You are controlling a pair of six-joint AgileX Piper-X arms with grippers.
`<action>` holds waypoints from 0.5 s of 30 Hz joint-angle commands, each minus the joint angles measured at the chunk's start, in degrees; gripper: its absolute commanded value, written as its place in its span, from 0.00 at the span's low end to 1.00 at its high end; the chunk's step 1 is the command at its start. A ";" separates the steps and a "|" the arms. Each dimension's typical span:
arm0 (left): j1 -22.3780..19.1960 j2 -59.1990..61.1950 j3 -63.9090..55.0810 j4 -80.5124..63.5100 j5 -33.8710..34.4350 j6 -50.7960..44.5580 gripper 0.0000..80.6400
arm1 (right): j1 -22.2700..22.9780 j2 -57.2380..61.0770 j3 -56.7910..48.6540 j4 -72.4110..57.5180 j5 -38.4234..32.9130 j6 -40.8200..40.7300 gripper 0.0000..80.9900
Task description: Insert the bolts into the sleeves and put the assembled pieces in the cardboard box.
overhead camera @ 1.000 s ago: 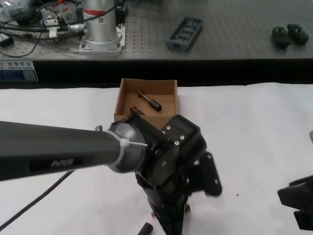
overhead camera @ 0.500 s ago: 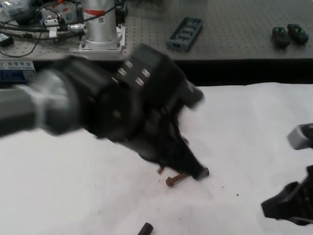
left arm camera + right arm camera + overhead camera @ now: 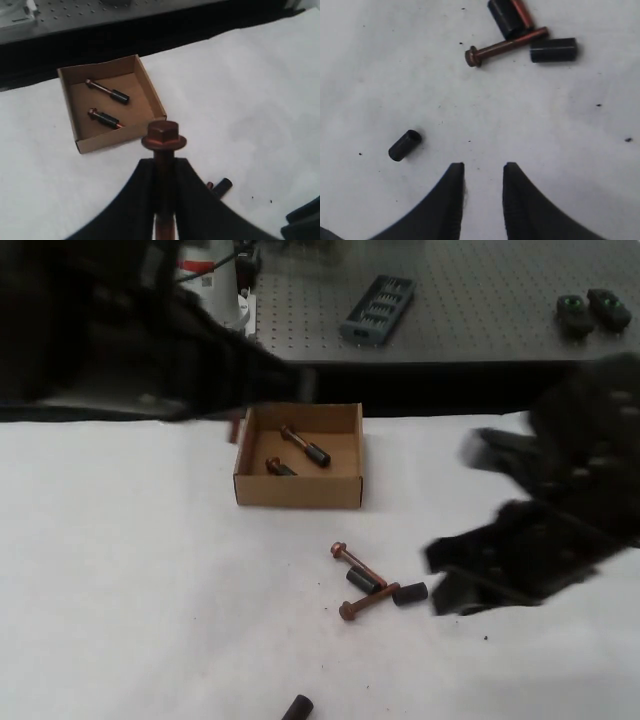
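From high up, a lone sleeve lay on the counter, well apart from the box. At the left wrist, the left fingers were clenched on a bolt, its head poking out. At the right wrist, the right fingers were released; the sleeve lay slanted off to one side, not between them.

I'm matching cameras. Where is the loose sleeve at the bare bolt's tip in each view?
High view: loose sleeve, nearer than the cardboard box.
Left wrist view: loose sleeve past the left end effector and its held bolt.
Right wrist view: loose sleeve ahead of the right end effector.
Landmark: bare bolt, tip beside it.
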 commanded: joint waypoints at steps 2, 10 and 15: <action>3.54 -5.46 1.10 2.53 -0.94 -1.89 0.01 | 5.56 4.70 -4.55 2.95 -1.09 2.81 0.27; 8.38 -15.05 9.14 2.62 0.67 -8.81 0.01 | 13.45 7.71 -6.01 0.26 1.92 25.52 0.45; 8.72 -20.32 10.79 3.93 0.98 -10.33 0.01 | 15.77 8.42 -6.01 -6.08 3.45 39.12 0.42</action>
